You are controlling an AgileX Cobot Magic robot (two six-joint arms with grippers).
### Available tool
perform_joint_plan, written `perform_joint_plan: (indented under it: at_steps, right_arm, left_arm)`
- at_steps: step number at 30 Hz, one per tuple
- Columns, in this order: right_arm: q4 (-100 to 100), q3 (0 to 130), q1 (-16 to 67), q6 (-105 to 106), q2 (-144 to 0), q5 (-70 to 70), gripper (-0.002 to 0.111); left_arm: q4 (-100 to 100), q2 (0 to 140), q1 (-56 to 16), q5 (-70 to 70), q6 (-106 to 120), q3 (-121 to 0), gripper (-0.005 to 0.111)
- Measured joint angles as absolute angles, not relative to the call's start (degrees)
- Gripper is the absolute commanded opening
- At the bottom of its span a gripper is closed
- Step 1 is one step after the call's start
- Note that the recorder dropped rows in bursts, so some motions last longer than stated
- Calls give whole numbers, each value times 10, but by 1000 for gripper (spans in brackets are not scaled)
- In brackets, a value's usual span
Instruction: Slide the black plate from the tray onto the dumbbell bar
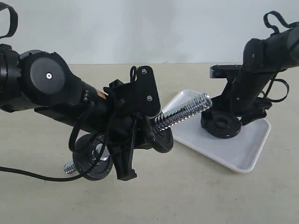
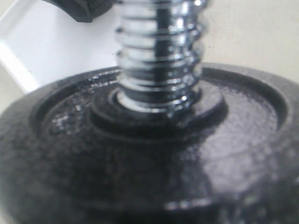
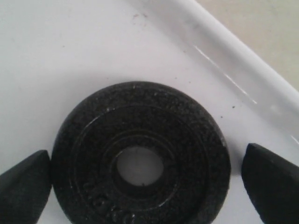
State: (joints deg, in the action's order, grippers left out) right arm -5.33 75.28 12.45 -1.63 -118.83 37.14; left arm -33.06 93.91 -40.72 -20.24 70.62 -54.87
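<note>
The left end effector (image 1: 133, 140) clamps the bar (image 1: 184, 113) tilted, thread aimed right toward the tray (image 3: 70, 46); there the plate (image 3: 187, 126) lies flat, right end effector (image 3: 147, 179) open astride it, poised to pinch.

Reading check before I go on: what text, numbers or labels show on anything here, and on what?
Nothing legible in any view.
Small orange label on the left arm: too small to read.
Raised marks on the black plate, near its edge: blurred, unreadable.
Tray, dumbbell bar: no text visible.
</note>
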Motion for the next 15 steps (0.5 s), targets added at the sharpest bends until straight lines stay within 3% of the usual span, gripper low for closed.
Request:
perform_joint_plan:
  at_steps: [15]
  right_arm:
    - [-74,754,126,-17,-1188,381,105]
  left_arm:
    - [-331,939,-407,-204,706,-549,4]
